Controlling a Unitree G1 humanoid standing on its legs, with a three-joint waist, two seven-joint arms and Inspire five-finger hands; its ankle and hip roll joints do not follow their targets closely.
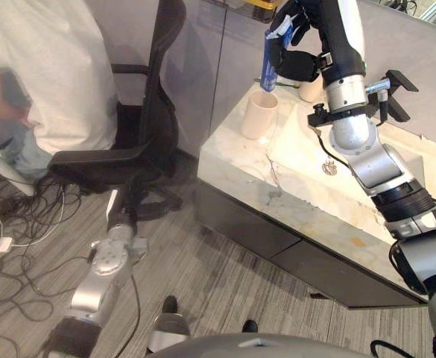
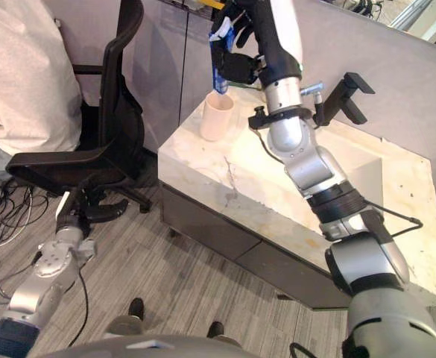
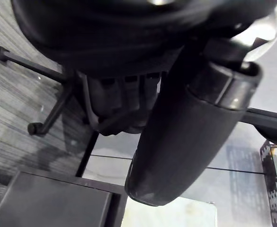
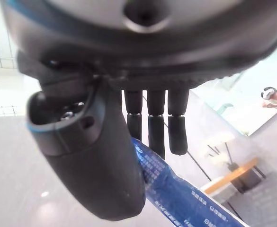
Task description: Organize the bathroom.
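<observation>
Seemingly upright, blue tube (image 1: 268,63) pinched by right hand (image 1: 296,56).

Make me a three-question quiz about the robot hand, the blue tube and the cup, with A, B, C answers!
1. Where is the blue tube?
A. lying on the floor
B. held above the cup
C. on the chair

2. What colour is the cup?
A. cream
B. red
C. green

3. What is the right robot hand doing?
A. resting flat on the counter
B. pinching the tube
C. holding the cup

Answers:
1 B, the tube's lower end hangs just over the cup's mouth.
2 A, the cup on the counter looks pale cream.
3 B, in the right wrist view thumb and fingers close on the tube.
</observation>
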